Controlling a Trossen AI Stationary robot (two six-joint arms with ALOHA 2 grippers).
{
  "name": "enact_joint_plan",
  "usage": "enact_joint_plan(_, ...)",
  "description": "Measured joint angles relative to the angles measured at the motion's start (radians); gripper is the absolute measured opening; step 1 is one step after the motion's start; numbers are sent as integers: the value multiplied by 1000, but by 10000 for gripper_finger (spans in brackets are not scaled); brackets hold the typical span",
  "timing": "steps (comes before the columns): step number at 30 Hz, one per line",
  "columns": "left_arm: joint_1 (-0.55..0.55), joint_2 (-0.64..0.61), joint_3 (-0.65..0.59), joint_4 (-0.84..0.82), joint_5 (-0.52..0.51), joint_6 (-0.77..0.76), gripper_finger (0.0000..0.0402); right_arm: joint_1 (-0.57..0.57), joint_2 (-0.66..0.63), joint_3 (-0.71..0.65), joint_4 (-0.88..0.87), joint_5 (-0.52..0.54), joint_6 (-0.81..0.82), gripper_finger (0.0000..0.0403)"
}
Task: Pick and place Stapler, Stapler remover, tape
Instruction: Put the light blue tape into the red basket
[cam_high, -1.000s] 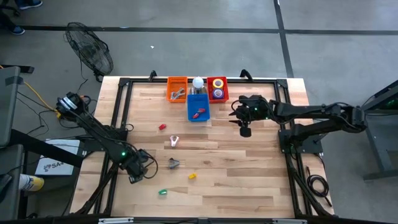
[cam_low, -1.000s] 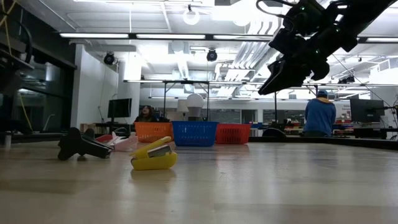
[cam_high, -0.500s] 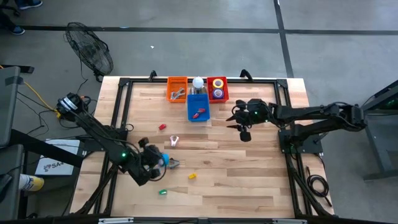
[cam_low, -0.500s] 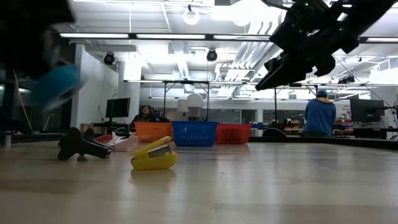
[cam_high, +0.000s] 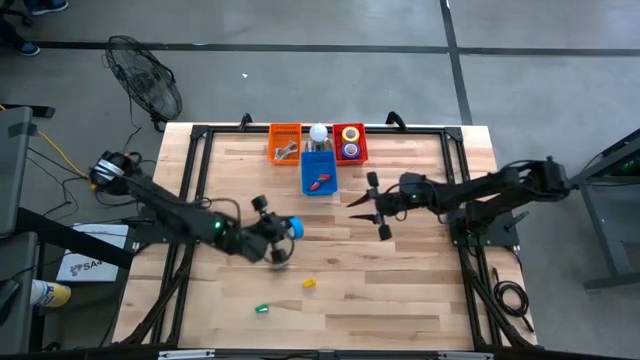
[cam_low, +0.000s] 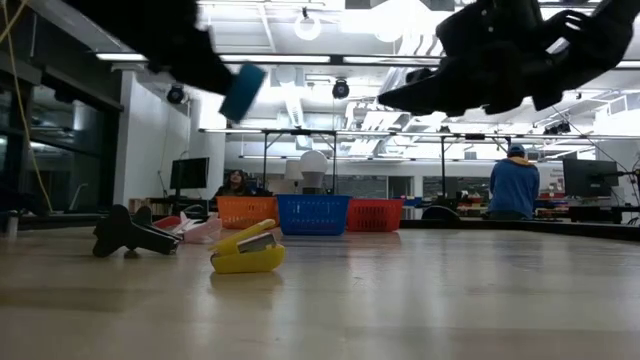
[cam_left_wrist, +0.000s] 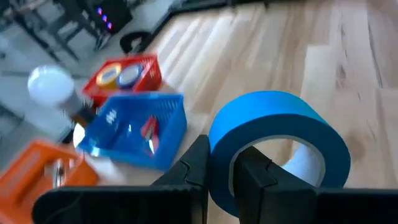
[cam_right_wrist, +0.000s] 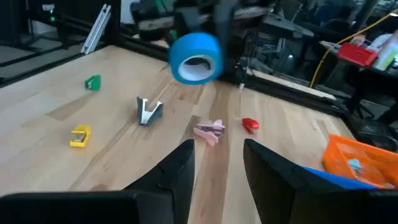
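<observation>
My left gripper (cam_high: 278, 232) is shut on a blue tape roll (cam_high: 291, 228) above the table's middle left. The roll also shows in the left wrist view (cam_left_wrist: 273, 149), the low view (cam_low: 243, 90) and the right wrist view (cam_right_wrist: 196, 57). My right gripper (cam_high: 366, 205) is open and empty in the air right of the blue basket (cam_high: 319, 172). The red basket (cam_high: 349, 142) holds a yellow and a blue roll. A yellow stapler (cam_high: 310, 283), a dark staple remover (cam_high: 278, 262) and a pink remover (cam_right_wrist: 210, 130) lie on the table. My left gripper holds the roll by its ring wall (cam_left_wrist: 221, 155). One finger (cam_left_wrist: 255, 174) is inside the open centre and the other finger (cam_left_wrist: 196, 165) is outside. The roll is lifted clear of the table, with its open centre facing sideways.
An orange basket (cam_high: 285, 143) with metal pieces stands at the far edge, left of a white bulb (cam_high: 318, 131). The blue basket holds a red item (cam_high: 320, 183). A small red piece (cam_high: 261, 203) and a green piece (cam_high: 262, 309) lie on the wood. People show in the room behind.
My left gripper has risen from the table's near left with the blue roll and carried it toward the far and right edges, lifted clear. My right gripper has moved toward the table's left and tipped nearer to level.
</observation>
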Motion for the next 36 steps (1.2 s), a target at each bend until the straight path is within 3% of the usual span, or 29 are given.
enact_joint_plan(4, 96, 0, 0, 117, 77, 143, 35, 10, 78, 57, 2, -28, -11, 151)
enact_joint_plan(10, 192, 0, 0, 229, 217, 251, 35, 7, 178, 147, 28, -19, -11, 215)
enact_joint_plan(14, 224, 0, 0, 255, 235, 282, 35, 8, 246, 218, 39, -23, -19, 238)
enact_joint_plan(21, 259, 0, 0, 269, 253, 305, 35, 12, 362, 339, 38, -89, -22, 234)
enact_joint_plan(36, 262, 40, 0, 281, 238, 304, 35, 38, 376, 376, 32, -89, -41, 199)
